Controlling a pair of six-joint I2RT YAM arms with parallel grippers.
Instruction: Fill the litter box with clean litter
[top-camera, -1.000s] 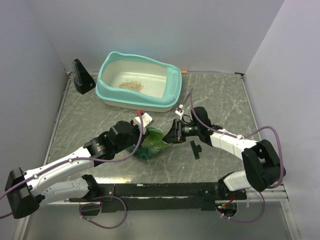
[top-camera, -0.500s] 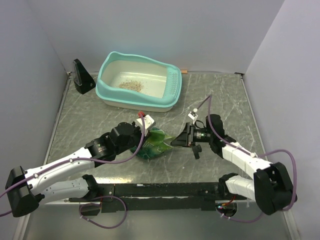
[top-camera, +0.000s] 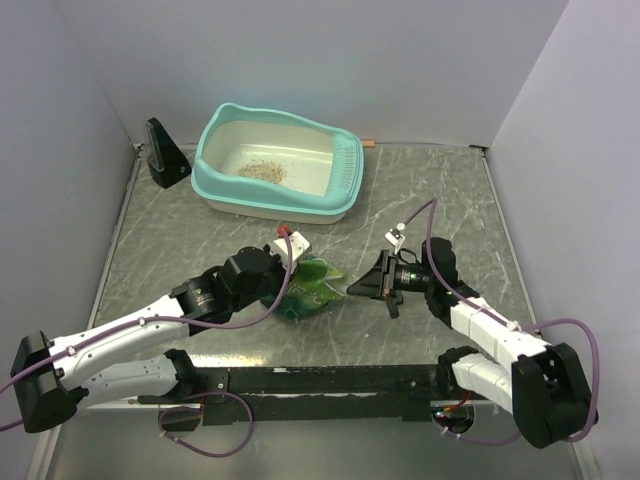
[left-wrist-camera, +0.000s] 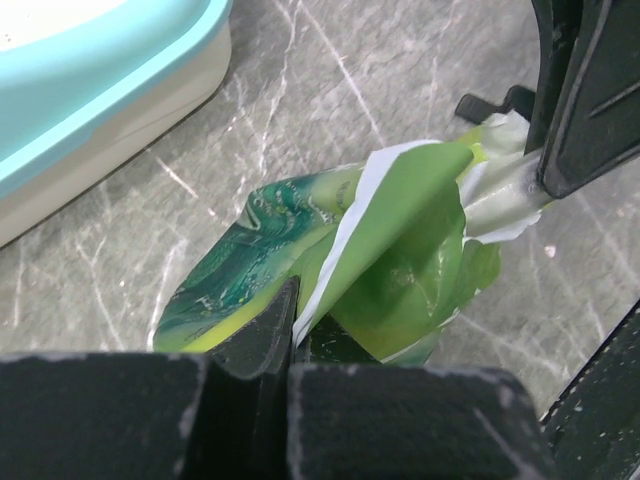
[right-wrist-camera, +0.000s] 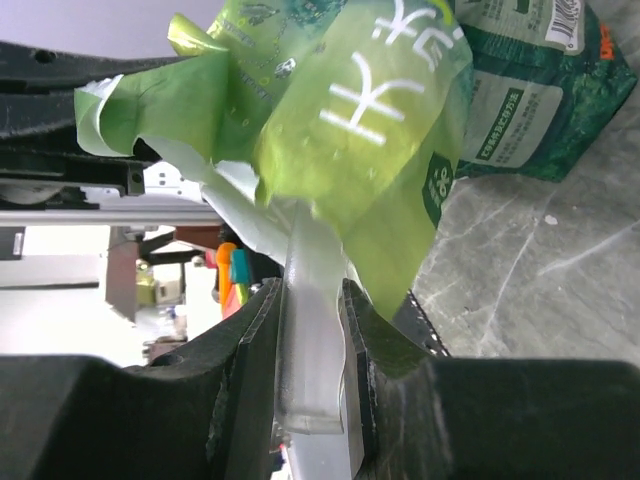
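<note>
Litter box untouched; left pincer grips pouch, right pincer scoop.

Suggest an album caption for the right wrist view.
Right gripper clamps a translucent whitish plastic scoop, its far end buried inside a green printed pouch.

Pouch before litter box

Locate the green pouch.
Top view, centre, nearer than the litter box: the green pouch is pinched by the left gripper, with the scoop held by the right gripper pushed into it.
</note>
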